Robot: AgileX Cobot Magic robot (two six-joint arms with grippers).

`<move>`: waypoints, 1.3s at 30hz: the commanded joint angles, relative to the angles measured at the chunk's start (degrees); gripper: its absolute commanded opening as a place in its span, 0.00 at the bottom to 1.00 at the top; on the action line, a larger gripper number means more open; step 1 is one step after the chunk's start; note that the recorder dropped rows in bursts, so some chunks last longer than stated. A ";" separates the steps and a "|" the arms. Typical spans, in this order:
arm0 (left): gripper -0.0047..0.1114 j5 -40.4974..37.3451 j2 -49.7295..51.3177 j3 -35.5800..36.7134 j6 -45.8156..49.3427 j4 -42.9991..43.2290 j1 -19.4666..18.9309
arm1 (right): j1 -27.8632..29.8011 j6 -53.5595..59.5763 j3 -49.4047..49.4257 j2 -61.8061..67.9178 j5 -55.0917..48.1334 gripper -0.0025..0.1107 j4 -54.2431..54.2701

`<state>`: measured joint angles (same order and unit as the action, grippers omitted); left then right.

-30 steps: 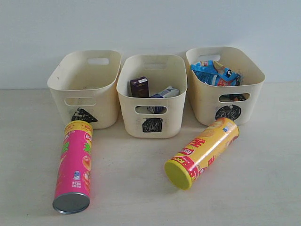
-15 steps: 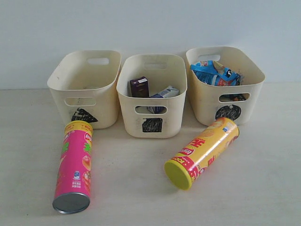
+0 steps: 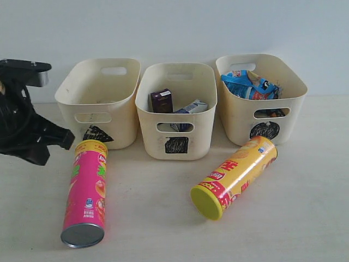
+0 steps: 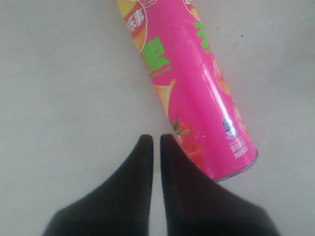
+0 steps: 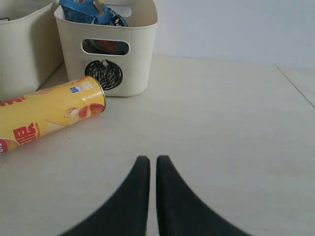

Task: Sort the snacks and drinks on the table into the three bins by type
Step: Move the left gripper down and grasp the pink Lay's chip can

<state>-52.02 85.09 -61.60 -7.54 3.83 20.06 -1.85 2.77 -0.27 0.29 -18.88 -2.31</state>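
Three bins (image 3: 71, 112) (image 3: 147, 131) (image 3: 234, 123), two cans (image 3: 87, 191) (image 3: 234, 177) lying flat, two cartons (image 3: 161, 100) (image 3: 192, 107) in the middle one

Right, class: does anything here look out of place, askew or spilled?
The pink can and yellow can lie on their sides on the table, outside the bins: pink before the left bin, yellow angled before the right bin. Nothing looks spilled or damaged.

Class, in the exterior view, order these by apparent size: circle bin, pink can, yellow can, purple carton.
1. Circle bin.
2. Pink can and yellow can, about alike.
3. Purple carton, partly hidden.
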 commanded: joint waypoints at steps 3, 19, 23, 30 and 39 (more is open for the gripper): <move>0.31 6.74 4.94 -0.43 0.37 -5.99 0.60 | 0.16 0.18 0.27 -0.29 0.46 0.05 0.28; 0.79 18.24 11.02 -0.43 -3.46 -8.66 0.60 | 0.16 0.18 0.27 -0.29 0.46 0.05 0.28; 0.79 17.90 13.54 -0.83 -4.58 -5.39 0.60 | 0.16 0.17 0.27 -0.29 0.46 0.05 0.28; 0.79 17.91 18.21 -4.40 -9.96 -1.68 0.60 | 0.16 0.17 0.27 -0.29 0.46 0.05 0.28; 0.84 17.76 22.98 -7.12 -10.51 -2.51 0.60 | 0.16 0.17 0.27 -0.29 0.46 0.05 0.28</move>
<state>-34.55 106.87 -67.89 -17.32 1.30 20.41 -1.85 2.77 -0.27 0.29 -18.88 -2.13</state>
